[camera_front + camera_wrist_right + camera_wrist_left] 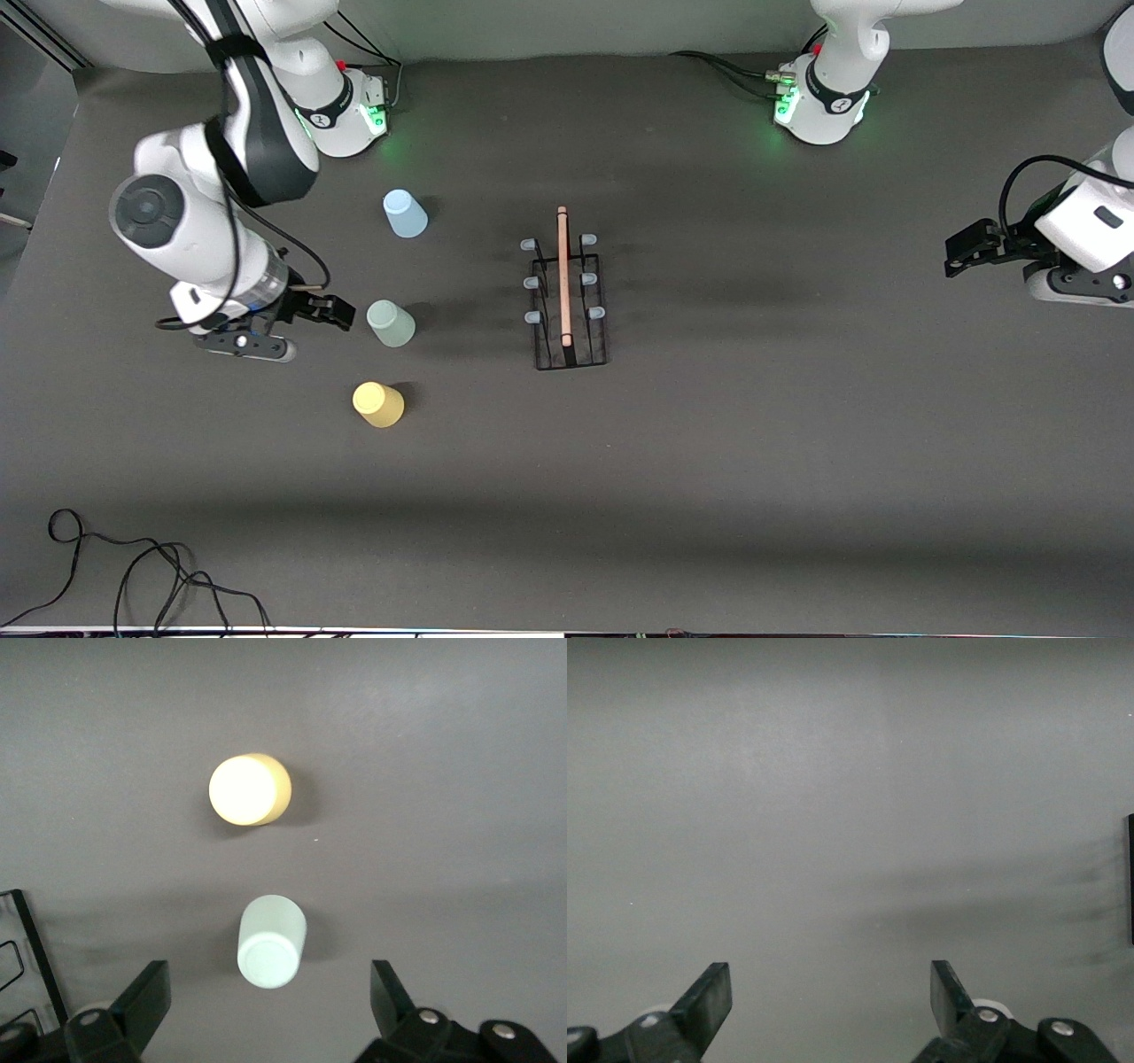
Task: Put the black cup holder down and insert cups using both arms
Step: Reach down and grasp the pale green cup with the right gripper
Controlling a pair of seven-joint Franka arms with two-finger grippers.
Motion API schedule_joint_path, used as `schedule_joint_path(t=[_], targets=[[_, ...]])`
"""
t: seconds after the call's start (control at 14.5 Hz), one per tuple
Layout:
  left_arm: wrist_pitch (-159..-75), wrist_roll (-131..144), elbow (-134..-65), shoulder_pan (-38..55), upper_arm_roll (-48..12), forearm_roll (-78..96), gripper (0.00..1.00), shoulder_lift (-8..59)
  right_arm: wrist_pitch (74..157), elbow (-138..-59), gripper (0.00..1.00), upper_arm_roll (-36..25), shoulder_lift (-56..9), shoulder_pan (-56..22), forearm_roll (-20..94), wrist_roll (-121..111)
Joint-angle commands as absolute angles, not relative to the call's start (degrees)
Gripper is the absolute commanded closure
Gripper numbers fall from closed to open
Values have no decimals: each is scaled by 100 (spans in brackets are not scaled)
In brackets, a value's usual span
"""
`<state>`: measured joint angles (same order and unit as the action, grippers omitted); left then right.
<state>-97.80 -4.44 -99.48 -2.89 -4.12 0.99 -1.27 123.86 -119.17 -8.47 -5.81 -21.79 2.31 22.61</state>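
Observation:
The black cup holder [570, 301] stands in the middle of the table, its wooden rod [563, 275] on top and its capped pegs bare. Three cups stand apart toward the right arm's end: light blue [405, 213], grey-green [391, 322] and yellow [378, 404]. My right gripper [339, 313] is open and empty, high above the table beside the grey-green cup. Its wrist view shows its open gripper [266, 1001] just short of the grey-green cup [271, 942], with the yellow cup [250, 789] and a rack edge [19, 943]. My left gripper [957, 252] waits open over the left arm's end; it also shows in its wrist view [831, 997].
Loose black cables [133, 567] lie at the table's near corner on the right arm's end. The two fixed bases with green lights [354, 106] [819, 102] stand along the table's edge farthest from the front camera. A black edge [1130, 890] shows at the border of the left wrist view.

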Motion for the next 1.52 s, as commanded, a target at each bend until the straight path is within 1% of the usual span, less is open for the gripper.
schedule_joint_path(t=[0.0, 0.62, 0.97, 1.24, 1.38, 1.45], targets=[[-9931, -571, -10090, -413, -422, 115, 0, -316, 13382, -12804, 0, -879, -430, -2312, 527, 2356], [-10116, -510, -10072, -404, -431, -97, 0, -361, 13746, -12885, 0, -879, -1265, -2312, 545, 2285], [-10037, -492, -10028, -404, -431, -97, 0, -448, 14316, -13087, 0, -879, -1617, -2461, 993, 2285], [-10002, -492, -9967, -404, -439, -97, 0, -475, 14344, -13096, 0, -870, -1819, -2487, 1002, 2320], [-9976, -492, -9940, -413, -431, -105, 0, -475, 14344, -13096, 0, -879, -1854, -2680, 1019, 2338], [-9976, -492, -9967, -413, -431, -105, 0, -475, 14344, -13096, 6, -879, -1854, -2689, 1028, 2347]])
